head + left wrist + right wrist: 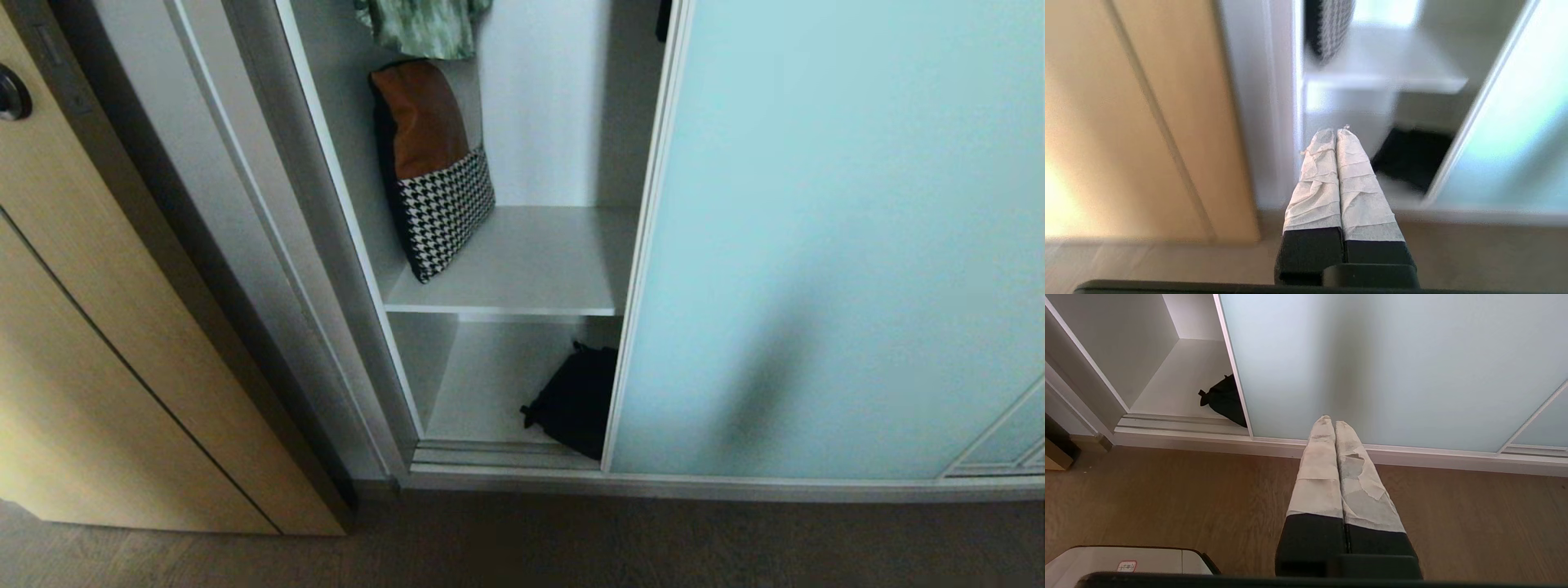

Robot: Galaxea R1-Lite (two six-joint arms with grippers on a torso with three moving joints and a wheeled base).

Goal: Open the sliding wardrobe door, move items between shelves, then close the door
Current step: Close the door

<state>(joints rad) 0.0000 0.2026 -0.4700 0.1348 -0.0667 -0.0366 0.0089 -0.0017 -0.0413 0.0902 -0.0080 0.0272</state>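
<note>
The aqua frosted sliding wardrobe door (pixel 824 245) stands slid to the right, leaving the left bay uncovered. A black fabric item (pixel 575 400) lies on the bottom shelf (pixel 490 384), half behind the door's edge; the right wrist view catches it too (pixel 1222 400). An upper shelf (pixel 522 269) carries a cushion. My left gripper (pixel 1336 131) is shut and empty, hanging in front of the wardrobe's left frame, short of the opening. My right gripper (pixel 1329 420) is shut and empty above the floor, facing the door panel (pixel 1392 363). Neither arm shows in the head view.
A brown-and-houndstooth cushion (pixel 433 163) leans on the upper shelf's left wall, with a green patterned garment (pixel 424 28) hanging above it. A light wood-grain door (pixel 106 327) stands to the left. The wardrobe's bottom rail (pixel 506 457) borders the wood floor (pixel 1167 498).
</note>
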